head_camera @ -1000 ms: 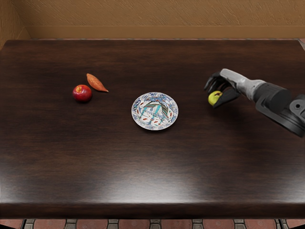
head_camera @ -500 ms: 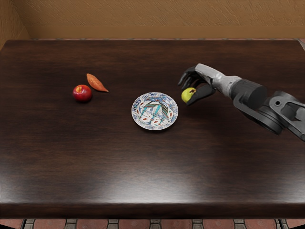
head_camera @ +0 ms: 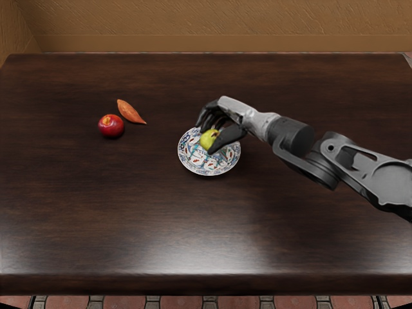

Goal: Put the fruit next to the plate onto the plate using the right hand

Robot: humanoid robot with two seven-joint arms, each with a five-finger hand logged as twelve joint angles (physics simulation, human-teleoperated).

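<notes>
right hand point(head_camera: 222, 123) fingers point(head_camera: 205, 117) pinch yellow-green fruit point(head_camera: 208, 138) | fruit over plate point(head_camera: 198, 165), mid-surface, contact unclear | release: lower to plate centre, open fingers slowly, avoid roll-off

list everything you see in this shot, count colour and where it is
dark wooden table: one, dark brown, fills most of the view
round patterned ceramic plate: one, white with blue and red pattern, table centre
small yellow-green fruit: one, yellow-green, over the plate, held in the hand; contact with the plate cannot be told
round red apple: one, red, on the table left of the plate
tapered orange root vegetable: one, orange, just behind and right of the apple
tan wall: one, tan, behind the table
right hand: one, grey and black, over the plate, fingers closed on the fruit; arm enters from the right edge
</notes>
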